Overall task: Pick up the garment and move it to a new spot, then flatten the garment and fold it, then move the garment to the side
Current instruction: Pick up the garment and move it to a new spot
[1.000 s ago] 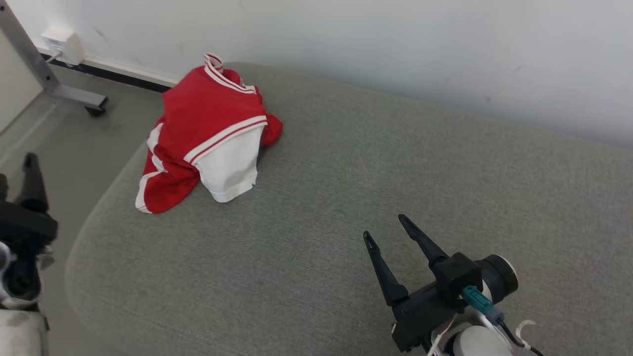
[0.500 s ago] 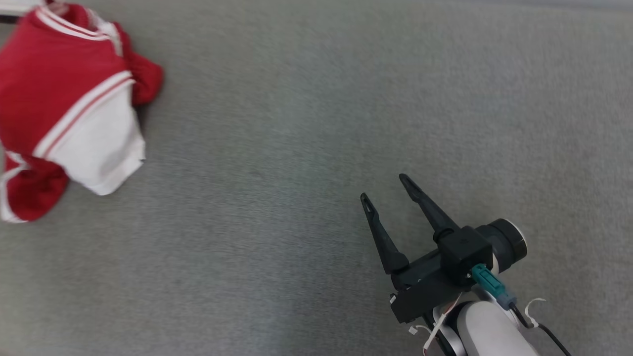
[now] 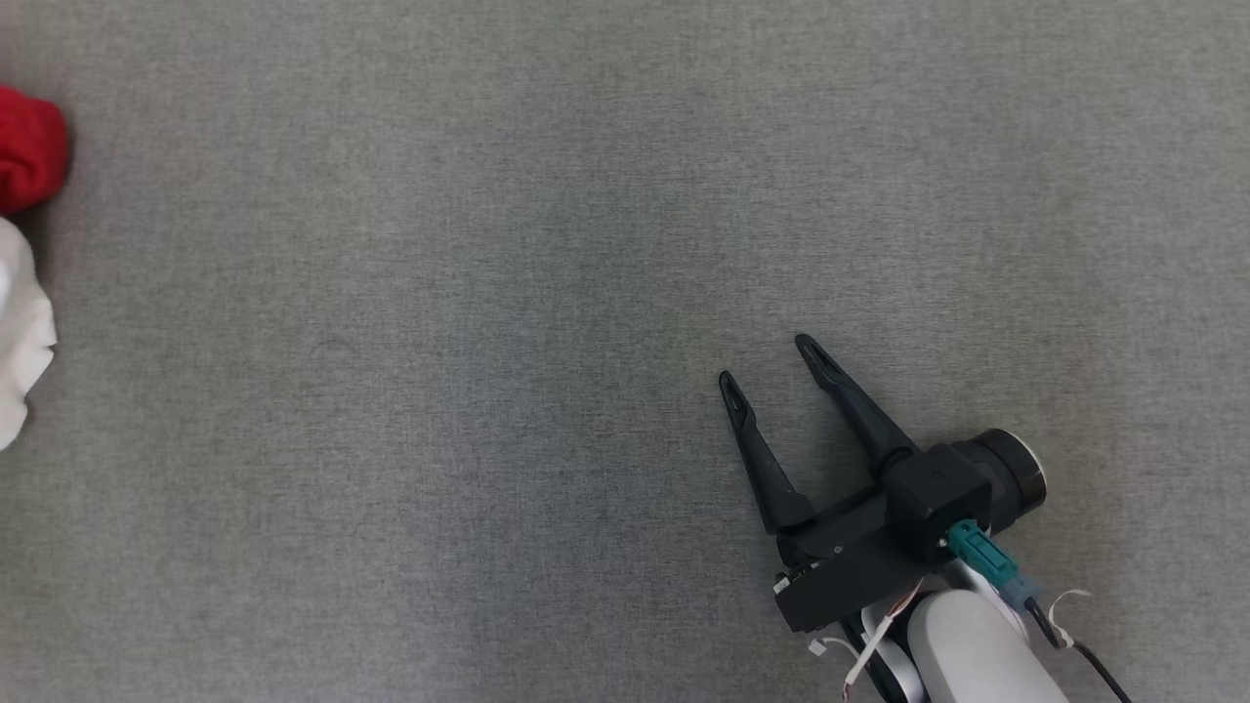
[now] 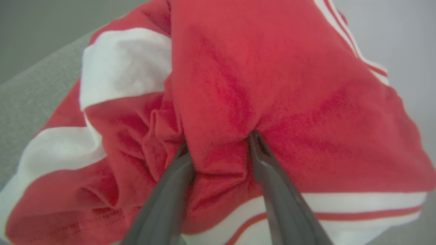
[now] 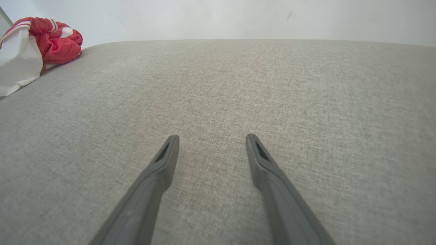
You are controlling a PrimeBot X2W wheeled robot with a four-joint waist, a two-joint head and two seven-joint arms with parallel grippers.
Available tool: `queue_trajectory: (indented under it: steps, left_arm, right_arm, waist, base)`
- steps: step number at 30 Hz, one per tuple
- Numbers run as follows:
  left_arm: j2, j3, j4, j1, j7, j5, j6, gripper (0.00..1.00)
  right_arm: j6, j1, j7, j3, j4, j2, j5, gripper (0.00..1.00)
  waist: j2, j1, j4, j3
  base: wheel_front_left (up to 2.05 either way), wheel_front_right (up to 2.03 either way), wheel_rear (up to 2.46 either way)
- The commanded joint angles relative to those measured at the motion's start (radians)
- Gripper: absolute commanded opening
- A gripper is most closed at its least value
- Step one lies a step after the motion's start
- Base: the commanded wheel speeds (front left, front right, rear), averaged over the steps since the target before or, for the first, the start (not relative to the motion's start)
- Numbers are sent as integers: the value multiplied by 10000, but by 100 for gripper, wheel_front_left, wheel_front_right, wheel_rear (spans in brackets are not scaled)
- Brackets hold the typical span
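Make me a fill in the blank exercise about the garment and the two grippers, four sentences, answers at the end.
1. The garment is white and ____.
2. The left gripper has a fold of the cloth ____ its fingers.
3. The right gripper stands open above the grey surface, holding ____.
4. In the head view the garment lies at the picture's ____ edge.

Missing words: red; between; nothing; left.
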Motion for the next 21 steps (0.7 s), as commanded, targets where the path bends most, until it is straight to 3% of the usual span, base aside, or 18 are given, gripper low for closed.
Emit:
queue_trajectory:
  steps: [1, 13, 21]
  left_arm:
    - [68, -53, 73, 127, -85, 54, -167, 0]
    - [992, -807, -220, -732, -474, 419, -1575, 0]
    - [386, -2005, -969, -1716, 234, 479, -1826, 0]
  right_arm:
    - [-21, -9, -48, -40, 140, -32, 41, 100]
    - [-21, 532, -494, -221, 998, -24, 641, 100]
    - [-21, 1099, -607, -161, 1497, -21, 1103, 100]
  waist:
    - [-3, -1, -115, -37]
    - [-3, -1, -221, -2398]
    - [-3, -1, -1123, -4318]
  base:
    - [0, 0, 0]
    - [0, 0, 0]
    - [0, 0, 0]
